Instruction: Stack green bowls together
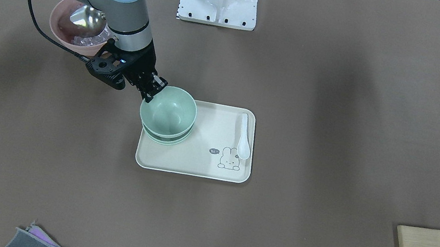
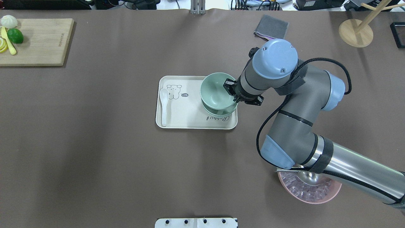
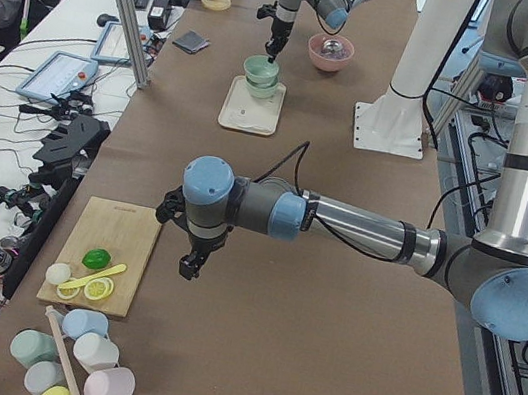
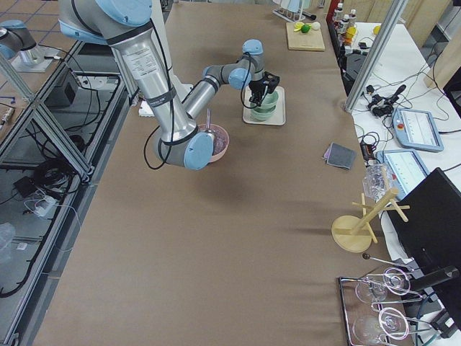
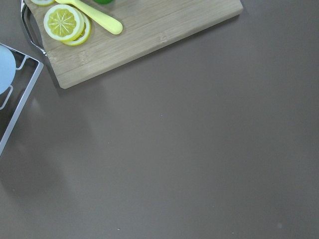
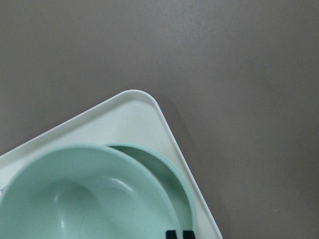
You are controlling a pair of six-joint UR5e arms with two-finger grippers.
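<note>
My right gripper (image 1: 154, 88) is shut on the near rim of a pale green bowl (image 1: 170, 110), one finger inside and one outside. It holds this bowl just above, and slightly off centre from, the other green bowl (image 1: 163, 139), which is on the cream tray (image 1: 195, 162). The overhead view shows the held bowl (image 2: 215, 91) over the lower bowl (image 2: 223, 112), with the gripper (image 2: 232, 93) at its right rim. The right wrist view shows the top bowl (image 6: 84, 194) overlapping a lower one (image 6: 172, 174). My left gripper (image 3: 188, 268) hangs over bare table by the cutting board; I cannot tell whether it is open.
A white spoon (image 1: 244, 139) lies on the tray beside a rabbit print. A pink bowl (image 2: 308, 190) with a metal scoop sits under the right arm. A cutting board (image 2: 38, 41) with fruit, a grey cloth (image 2: 271, 28) and a wooden stand (image 2: 356, 31) line the far edge.
</note>
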